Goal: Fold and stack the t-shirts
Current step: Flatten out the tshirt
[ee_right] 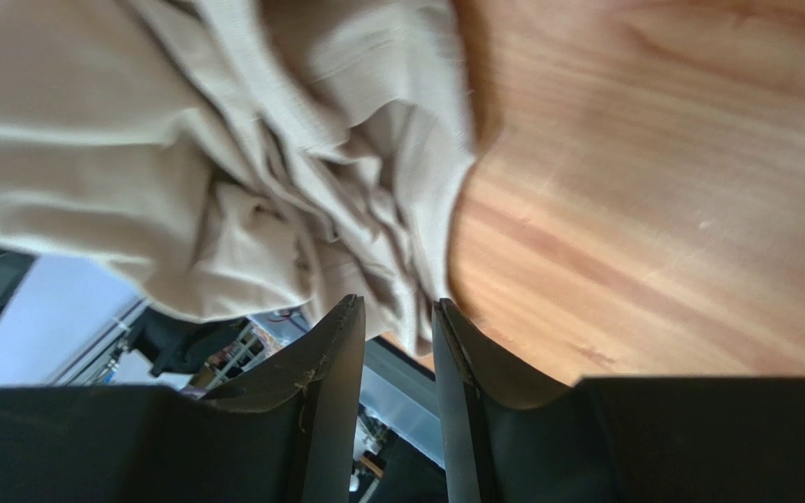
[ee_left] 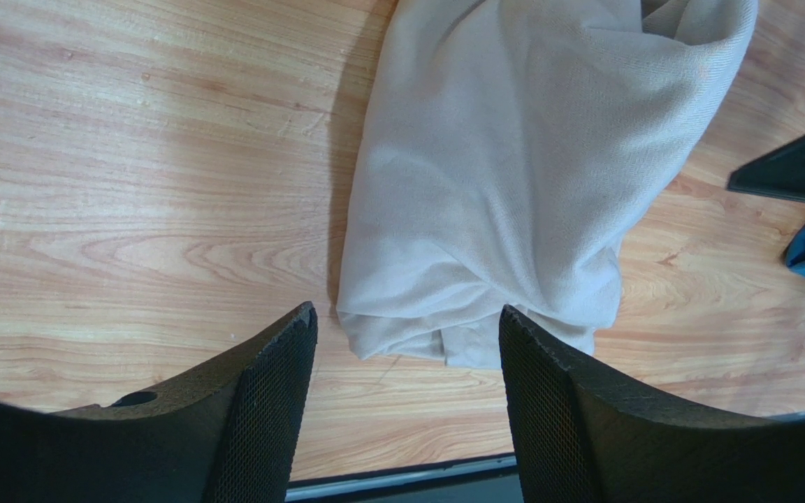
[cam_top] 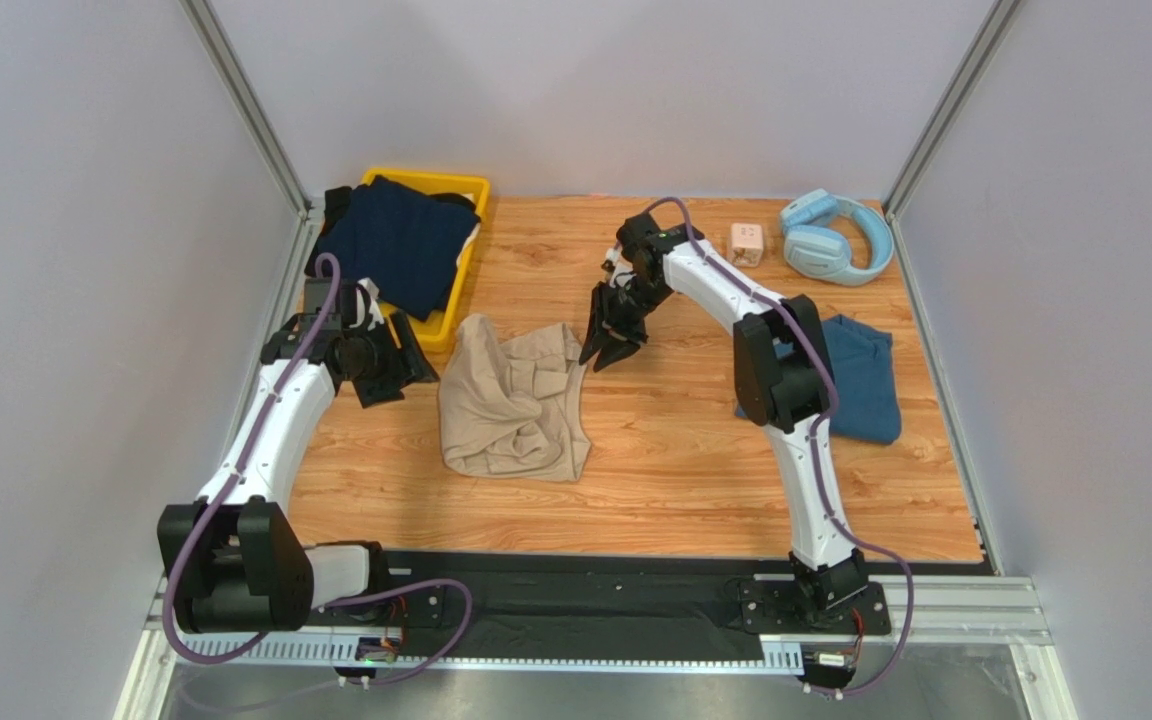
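Note:
The beige t-shirt (cam_top: 515,402) lies crumpled in the middle of the wooden table (cam_top: 687,450). My left gripper (cam_top: 387,368) is open and empty just left of the shirt; in the left wrist view (ee_left: 407,311) the shirt's folded end (ee_left: 512,157) lies just past its tips. My right gripper (cam_top: 608,338) is at the shirt's right edge. In the right wrist view (ee_right: 396,304) its jaws stand a narrow gap apart, with the bunched shirt edge (ee_right: 165,157) right at the tips. The teal-blue t-shirt (cam_top: 860,375) lies at the right. The dark navy t-shirt (cam_top: 394,240) drapes over a yellow bin (cam_top: 470,188).
Light-blue headphones (cam_top: 835,236) and a small pale cube (cam_top: 748,242) sit at the back right. The yellow bin stands at the back left corner. Grey walls close in the table on three sides.

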Available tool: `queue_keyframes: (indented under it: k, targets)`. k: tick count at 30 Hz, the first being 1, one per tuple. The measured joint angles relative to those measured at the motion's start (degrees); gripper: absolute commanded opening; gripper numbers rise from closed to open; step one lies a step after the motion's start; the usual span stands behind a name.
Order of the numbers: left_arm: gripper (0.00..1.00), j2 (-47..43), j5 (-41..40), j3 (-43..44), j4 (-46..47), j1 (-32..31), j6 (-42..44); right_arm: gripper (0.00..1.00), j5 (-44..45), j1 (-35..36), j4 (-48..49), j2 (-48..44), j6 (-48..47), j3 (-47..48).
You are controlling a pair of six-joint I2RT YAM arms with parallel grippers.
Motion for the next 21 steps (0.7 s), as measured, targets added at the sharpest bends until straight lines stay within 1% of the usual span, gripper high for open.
queue_keyframes:
  k: [5, 13, 21]
  targets:
    - [0.70, -0.3, -0.1, -0.4, -0.1, 0.0, 0.0, 0.35, 3.4, 0.6, 0.2, 2.8, -1.7, -0.2]
    - [0.71, -1.0, -0.1, -0.7, -0.7, 0.0, 0.0, 0.36, 5.6, 0.0, 1.6, 5.0, -2.4, -0.2]
    - [0.70, -1.0, -0.1, -0.7, -1.6, 0.0, 0.0, 0.36, 4.3, -0.3, 5.1, 6.5, -1.7, 0.7]
